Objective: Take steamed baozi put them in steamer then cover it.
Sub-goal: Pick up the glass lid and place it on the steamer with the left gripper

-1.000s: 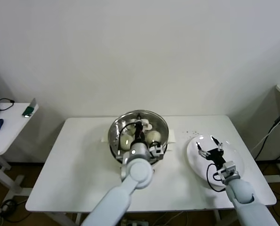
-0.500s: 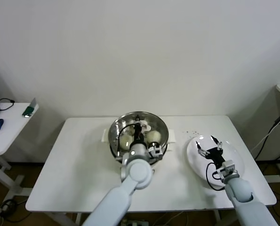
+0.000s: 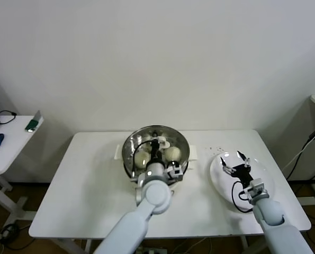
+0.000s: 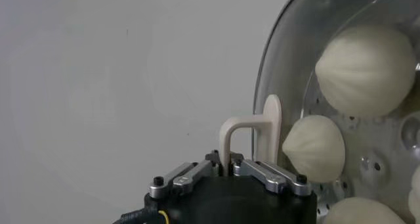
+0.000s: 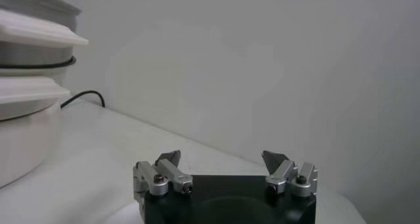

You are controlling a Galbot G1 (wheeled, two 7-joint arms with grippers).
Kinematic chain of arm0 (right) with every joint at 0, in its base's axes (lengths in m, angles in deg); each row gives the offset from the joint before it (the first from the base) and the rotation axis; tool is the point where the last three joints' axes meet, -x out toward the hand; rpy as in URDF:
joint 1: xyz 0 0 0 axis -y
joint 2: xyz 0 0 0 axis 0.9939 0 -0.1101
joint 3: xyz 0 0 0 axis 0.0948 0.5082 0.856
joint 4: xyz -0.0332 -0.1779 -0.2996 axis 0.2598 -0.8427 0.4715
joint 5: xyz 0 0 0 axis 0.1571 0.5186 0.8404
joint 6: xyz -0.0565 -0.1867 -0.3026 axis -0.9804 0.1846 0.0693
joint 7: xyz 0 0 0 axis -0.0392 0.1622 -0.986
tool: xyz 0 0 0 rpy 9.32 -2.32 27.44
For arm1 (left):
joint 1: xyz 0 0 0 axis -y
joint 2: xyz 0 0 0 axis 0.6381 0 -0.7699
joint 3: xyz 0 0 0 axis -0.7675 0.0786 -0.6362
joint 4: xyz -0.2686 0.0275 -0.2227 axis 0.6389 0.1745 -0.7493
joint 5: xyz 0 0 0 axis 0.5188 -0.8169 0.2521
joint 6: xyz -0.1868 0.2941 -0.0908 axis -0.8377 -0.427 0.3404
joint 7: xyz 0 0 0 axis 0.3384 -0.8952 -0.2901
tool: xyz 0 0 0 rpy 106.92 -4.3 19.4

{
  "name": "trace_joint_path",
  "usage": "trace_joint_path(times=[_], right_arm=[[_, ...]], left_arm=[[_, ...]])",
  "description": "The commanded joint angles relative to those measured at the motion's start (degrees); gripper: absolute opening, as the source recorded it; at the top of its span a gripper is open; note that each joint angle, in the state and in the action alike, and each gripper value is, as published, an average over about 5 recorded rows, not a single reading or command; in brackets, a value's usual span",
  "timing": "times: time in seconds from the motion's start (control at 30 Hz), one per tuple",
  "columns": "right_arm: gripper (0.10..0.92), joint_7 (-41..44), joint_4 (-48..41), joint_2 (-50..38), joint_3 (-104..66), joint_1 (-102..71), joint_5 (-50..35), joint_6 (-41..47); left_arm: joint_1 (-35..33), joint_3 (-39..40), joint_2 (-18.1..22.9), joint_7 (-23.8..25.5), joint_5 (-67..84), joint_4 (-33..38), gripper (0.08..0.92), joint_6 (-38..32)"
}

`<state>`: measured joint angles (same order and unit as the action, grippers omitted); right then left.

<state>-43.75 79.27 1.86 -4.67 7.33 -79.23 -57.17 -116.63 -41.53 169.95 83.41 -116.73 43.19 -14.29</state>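
Little has moved since a second ago: the left gripper [image 3: 156,142] has edged slightly over the steamer [image 3: 129,153] and stays clenched on the lid's white handle, while the right gripper [image 3: 237,163] has crept a bit forward over the white plate [image 3: 259,170], jaws spread wide and empty. Steamed baozi [image 3: 142,157] already sit on the perforated tray inside the pot, so loading looks done and the clear lid is already on. White table [image 3: 88,185] carries both. Left arm hanging over the pot mouth still holds the lid by its handle. Side desk [image 3: 9,144] with clutter sits well apart on the left.
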Motion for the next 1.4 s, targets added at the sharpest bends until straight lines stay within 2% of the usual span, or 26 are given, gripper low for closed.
trace_joint_path(times=[0.03,0.27,0.47,0.57,0.73,0.9,1.2,1.3,1.4], right_arm=[[0.823,0.1,0.1,0.2,0.0,0.0,0.3,-0.1],[0.823,0.1,0.2,0.4,-0.1,-0.2,0.5,-0.2],[0.823,0.1,0.4,0.3,-0.2,-0.2,0.4,0.0],[0.823,0.1,0.7,0.2,-0.3,-0.2,0.3,0.4],[0.823,-0.1,2.2,0.0,-0.7,-0.7,-0.7,3.1],[0.823,-0.1,4.6,-0.7,-1.4,-1.4,-1.9,9.1],[0.823,-0.5,5.3,-0.9,-2.5,-1.1,-3.6,12.1],[0.823,-0.7,5.5,-0.9,-2.6,-1.1,-3.8,12.3],[0.823,-0.7,5.8,-1.0,-2.5,-1.2,-3.8,12.2]], left_arm=[[-0.2,0.2,-0.1,-2.1,0.4,-0.4,0.152,2.8],[-0.6,0.1,-0.7,-3.1,1.0,-0.6,0.152,2.8],[-1.1,-0.1,-1.6,-1.3,1.3,0.7,0.160,2.8],[-0.9,-0.1,-2.3,-1.1,1.8,1.8,0.218,2.8],[-0.7,0.1,-4.2,-0.7,3.7,5.0,0.364,2.8],[-2.4,-0.3,-7.4,0.9,6.8,10.6,0.511,2.8],[-6.7,-0.9,-11.5,1.1,14.5,20.9,0.765,2.8],[-8.0,-1.2,-12.3,-0.1,16.8,23.3,0.812,2.8],[-9.8,-2.3,-13.6,-1.7,19.5,26.1,0.821,2.8]])
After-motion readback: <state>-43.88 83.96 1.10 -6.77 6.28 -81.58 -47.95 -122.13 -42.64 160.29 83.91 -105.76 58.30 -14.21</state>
